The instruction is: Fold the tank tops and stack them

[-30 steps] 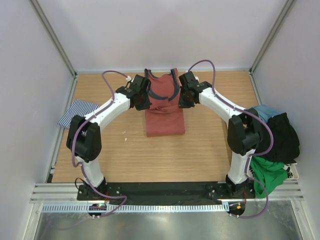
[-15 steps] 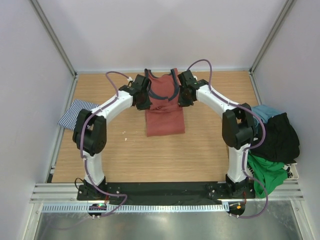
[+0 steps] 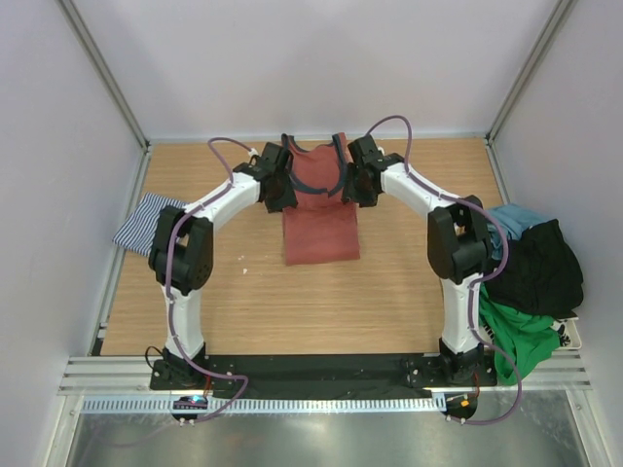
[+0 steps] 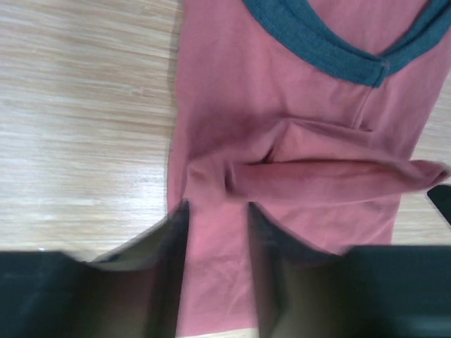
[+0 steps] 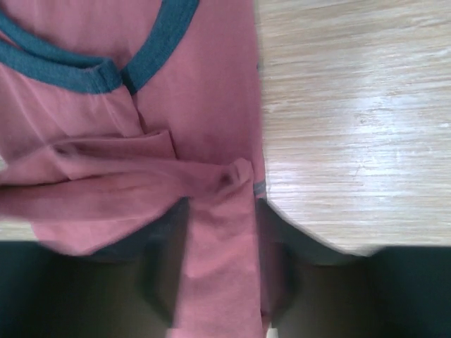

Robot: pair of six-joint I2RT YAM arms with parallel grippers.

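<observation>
**A:** Biggest things first. Where does it all sit?

**B:** The counter point(image 3: 389, 292) has the rust-red tank top point(image 3: 321, 238) at its far middle, hem toward the arm bases and neck away from them. The left arm point(image 3: 219, 206) and right arm point(image 3: 419, 195) bend in to either side of it. A heap of other clothes point(image 3: 535, 272) sits at the right edge. The striped tank top point(image 3: 146, 219) lies at the left edge, well apart from the red one and not yet stacked.

**A:** And the jaws?

**B:** Both wrist views show them parted and low over the cloth. The left jaws are over the red top's left edge and the right jaws over its right edge. Red fabric shows in each gap, but I see no pinch, so I read both pairs as open and holding nothing.

**A:** What could go wrong?

**B:** A bunched ridge point(image 4: 317, 176) runs across the chest just below the dark trim point(image 4: 317, 42). It looks like a loose roll rather than a pressed crease. If either arm lifts off with a fingertip caught in it, the fold would probably drag open or skew.

**A:** Anything smaller?

**B:** The ridge ends in a small curled tuck point(image 5: 236, 176) just beside the right jaws, and I think that is the likeliest bit to snag. A lump left there would also make an uneven base, so the striped top could slide or tilt once laid on it.
</observation>
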